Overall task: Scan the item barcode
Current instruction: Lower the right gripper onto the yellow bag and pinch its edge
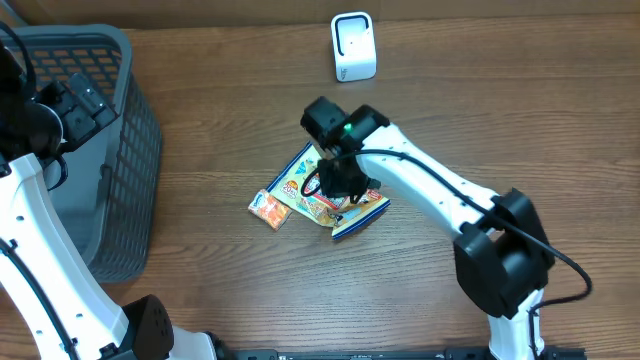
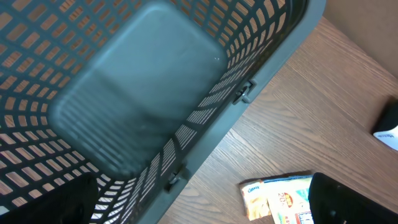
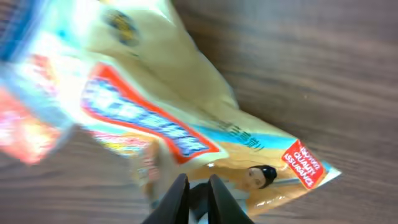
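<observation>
Overhead: the right tool (image 1: 340, 185) is down on the snack packet (image 1: 298, 182) mid-surface (image 1: 480, 100), with the white scanner (image 1: 353, 45) well apart.

Left wrist: the left tool (image 2: 199, 208) gapes wide and empty above the basket (image 2: 249, 68).

Right wrist: the jaws are almost closed, apparently pinching the packet's edge. No barcode shows. Hold firmly, lift gently, and turn the printed code toward the scanner.
</observation>
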Available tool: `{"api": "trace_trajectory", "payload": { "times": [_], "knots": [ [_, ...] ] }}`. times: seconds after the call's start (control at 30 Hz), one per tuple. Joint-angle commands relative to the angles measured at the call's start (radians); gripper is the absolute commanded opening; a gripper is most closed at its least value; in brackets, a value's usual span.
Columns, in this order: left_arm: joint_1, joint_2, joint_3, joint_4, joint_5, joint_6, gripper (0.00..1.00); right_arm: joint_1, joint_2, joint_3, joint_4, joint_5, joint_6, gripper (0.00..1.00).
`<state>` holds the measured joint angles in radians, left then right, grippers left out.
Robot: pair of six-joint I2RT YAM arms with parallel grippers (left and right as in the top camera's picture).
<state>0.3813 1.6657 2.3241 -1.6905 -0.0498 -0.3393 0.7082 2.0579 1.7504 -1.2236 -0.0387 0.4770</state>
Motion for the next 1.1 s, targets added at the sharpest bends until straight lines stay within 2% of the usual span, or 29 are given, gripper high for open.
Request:
{"api": "trace_trajectory", "payload": {
  "times": [0.0,0.1,0.23,0.27,0.33,0.47,0.57,0.67,0.87,1.07],
  "knots": [
    [-0.001,0.002,-0.003,0.001,-0.01,0.014,1.0,0.003,-0.043,0.016,-0.031,-0.101,-0.04,0.08],
    [-0.001,0.002,-0.003,0.001,-0.01,0.014,1.0,0.013,-0.043,-0.064,0.006,-0.109,-0.033,0.07],
    [-0.001,0.002,-0.003,0.001,-0.01,0.014,1.0,0.013,-0.043,-0.241,0.15,-0.109,0.046,0.07],
    [-0.001,0.002,-0.003,0.001,-0.01,0.014,1.0,0.01,-0.043,-0.294,0.189,-0.109,0.061,0.04],
    [-0.001,0.002,-0.003,0.001,-0.01,0.014,1.0,0.01,-0.043,-0.38,0.196,-0.107,0.097,0.04],
    [-0.001,0.002,-0.003,0.001,-0.01,0.014,1.0,0.01,-0.048,-0.326,0.057,-0.032,0.096,0.04],
    [-0.001,0.002,-0.003,0.001,-0.01,0.014,1.0,0.01,-0.05,-0.18,-0.097,0.032,0.095,0.04],
    [-0.001,0.002,-0.003,0.001,-0.01,0.014,1.0,0.01,-0.05,-0.063,-0.131,0.033,0.046,0.04],
    [-0.001,0.002,-0.003,0.001,-0.01,0.014,1.0,0.011,-0.043,-0.06,-0.023,-0.013,0.046,0.04],
    [-0.001,0.002,-0.003,0.001,-0.01,0.014,1.0,0.011,-0.041,-0.291,0.255,-0.077,0.082,0.04]
  ]
}}
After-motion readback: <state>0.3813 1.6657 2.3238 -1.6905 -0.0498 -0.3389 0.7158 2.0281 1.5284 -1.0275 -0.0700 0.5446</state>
